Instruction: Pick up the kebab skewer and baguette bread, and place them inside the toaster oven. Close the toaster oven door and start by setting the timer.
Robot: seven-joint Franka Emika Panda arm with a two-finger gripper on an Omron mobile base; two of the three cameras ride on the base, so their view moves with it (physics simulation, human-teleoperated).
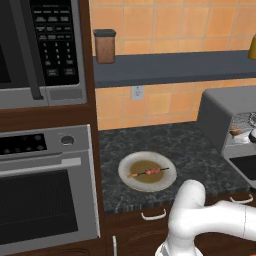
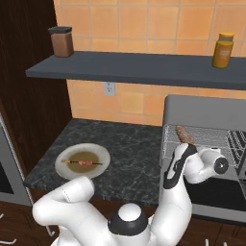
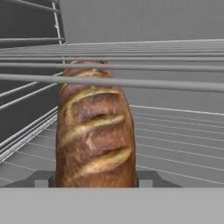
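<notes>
The baguette bread (image 3: 95,131) stands lengthwise between my fingertips, which press on both of its sides, so my gripper (image 3: 94,179) is shut on it. It reaches into the grey toaster oven (image 2: 202,110), and rack wires cross in front of its far half. From the right base, the baguette bread (image 2: 184,134) shows through the wire rack (image 2: 211,137) just beyond my hand. The toaster oven door (image 2: 226,192) hangs open below. The kebab skewer (image 1: 148,172) (image 2: 82,163) lies on a round plate (image 1: 125,172) (image 2: 62,168) on the dark counter.
A microwave (image 1: 40,50) and a built-in steel oven (image 1: 45,200) fill the cabinet to the left. A shelf (image 2: 134,67) over the counter carries a brown jar (image 2: 61,41) and a yellow jar (image 2: 222,49). Dark counter (image 2: 134,153) lies between plate and toaster oven.
</notes>
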